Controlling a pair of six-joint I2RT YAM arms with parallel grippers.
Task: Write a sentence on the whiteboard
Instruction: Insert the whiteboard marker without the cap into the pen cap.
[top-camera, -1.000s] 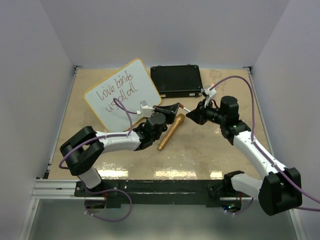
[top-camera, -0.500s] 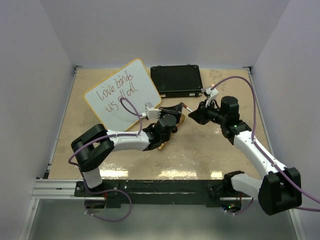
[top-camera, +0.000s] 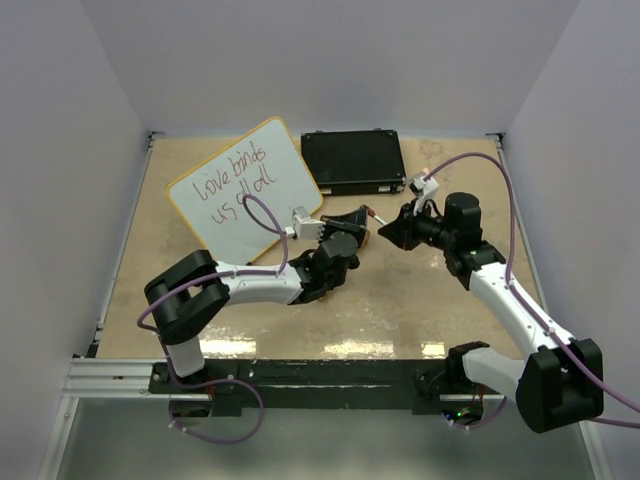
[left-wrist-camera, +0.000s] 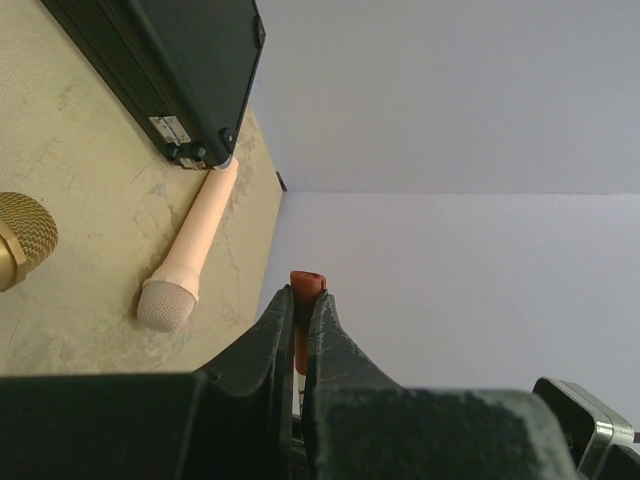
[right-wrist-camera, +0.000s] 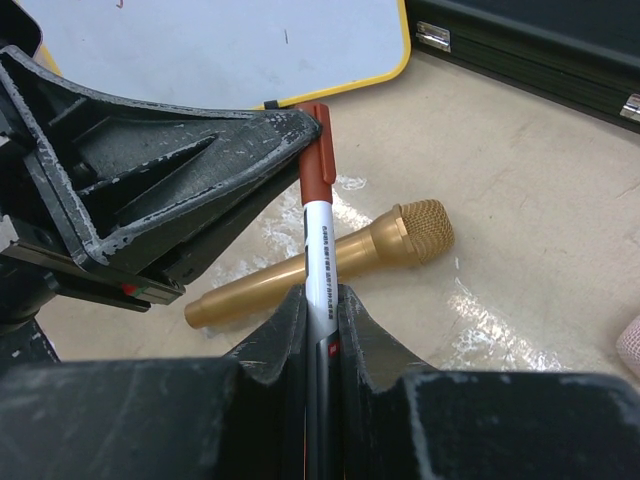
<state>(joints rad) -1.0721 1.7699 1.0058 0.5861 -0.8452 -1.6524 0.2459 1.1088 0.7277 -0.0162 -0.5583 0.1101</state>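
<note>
Red-capped marker (right-wrist-camera: 321, 225): L tool (left-wrist-camera: 306, 302) pinches cap (right-wrist-camera: 316, 150), R tool (right-wrist-camera: 320, 296) clamps barrel (right-wrist-camera: 322, 255); black case (top-camera: 352, 160) shut.

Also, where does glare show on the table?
Top view: three bright patches on the table near its front edge. Right wrist view: shiny streaks beside the gold mic. Left wrist view: no strong glare, the surface looks matte.
</note>
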